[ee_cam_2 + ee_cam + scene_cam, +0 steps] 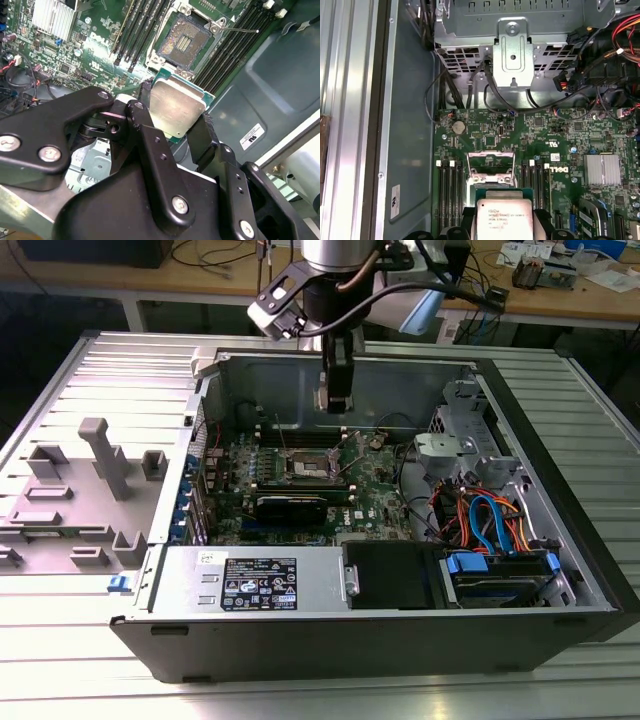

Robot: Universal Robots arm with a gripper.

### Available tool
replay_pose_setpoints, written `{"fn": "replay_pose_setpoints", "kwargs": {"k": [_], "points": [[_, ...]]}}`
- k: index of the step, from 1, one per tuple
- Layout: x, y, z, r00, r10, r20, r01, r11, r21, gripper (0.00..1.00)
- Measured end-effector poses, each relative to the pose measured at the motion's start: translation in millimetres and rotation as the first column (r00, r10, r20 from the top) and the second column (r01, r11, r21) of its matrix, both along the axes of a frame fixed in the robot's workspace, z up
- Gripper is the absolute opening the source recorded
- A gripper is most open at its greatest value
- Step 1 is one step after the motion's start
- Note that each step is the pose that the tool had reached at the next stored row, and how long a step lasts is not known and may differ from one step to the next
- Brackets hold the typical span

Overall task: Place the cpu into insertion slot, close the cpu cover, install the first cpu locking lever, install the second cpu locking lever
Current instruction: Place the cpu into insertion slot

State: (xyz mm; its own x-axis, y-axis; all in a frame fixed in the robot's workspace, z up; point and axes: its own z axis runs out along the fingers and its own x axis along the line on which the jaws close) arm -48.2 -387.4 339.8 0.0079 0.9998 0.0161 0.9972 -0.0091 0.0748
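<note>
My gripper [175, 109] is shut on the cpu [176, 114], a flat silver-topped chip on a green base, pinched by its edges between two black fingers [145, 107]. The insertion slot [182, 42] lies uncovered on the green board just past the chip, its dark contact field showing. In the first wrist view the cpu [504, 221] hangs above the board, and the cpu cover [490, 166] stands swung up beyond it. A thin locking lever [240, 30] sticks out beside the slot. In the exterior view the gripper [333, 400] hovers above the insertion slot [310, 462] inside the case.
Black memory slots [449, 192] flank the socket on both sides. A long black card [303, 506] lies in front of it. The drive cage [512, 47] and cable bundles [490, 520] fill the exterior view's right. The case walls [350, 370] ring the board.
</note>
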Motion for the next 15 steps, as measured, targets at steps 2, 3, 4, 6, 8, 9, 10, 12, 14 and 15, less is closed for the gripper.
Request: {"fn": "replay_pose_setpoints", "kwargs": {"k": [2, 3, 4, 6, 8, 9, 10, 12, 14, 15], "points": [[0.0, 0.0, -0.2, 1.0000, 0.000, 0.0001, 0.000, 1.0000, 0.0001, 0.54], [0.0, 0.0, -0.3, 1.0000, 0.000, 0.0000, 0.000, 1.0000, 0.0000, 0.54], [0.0, 0.0, -0.5, 1.0000, 0.000, 0.0000, 0.000, 1.0000, 0.0001, 0.54], [0.0, 0.0, -0.5, 1.0000, 0.000, 0.0000, 0.000, 1.0000, 0.0000, 0.54], [0.0, 0.0, -0.6, 1.0000, 0.000, 0.0000, 0.000, 1.0000, 0.0001, 0.54], [0.0, 0.0, -0.6, 1.0000, 0.000, 0.0000, 0.000, 1.0000, 0.0001, 0.54], [0.0, 0.0, -0.6, 1.0000, 0.000, 0.0000, 0.000, 1.0000, 0.0000, 0.54], [0.0, 0.0, -0.6, 1.0000, 0.000, 0.0000, 0.000, 1.0000, 0.0000, 0.54], [0.0, 0.0, -1.3, 1.0000, 0.000, 0.0002, 0.000, 1.0000, 0.0004, 0.54], [-0.7, -0.1, -1.8, 1.0000, -0.001, 0.0001, 0.001, 1.0000, 0.0001, 0.54]]}}
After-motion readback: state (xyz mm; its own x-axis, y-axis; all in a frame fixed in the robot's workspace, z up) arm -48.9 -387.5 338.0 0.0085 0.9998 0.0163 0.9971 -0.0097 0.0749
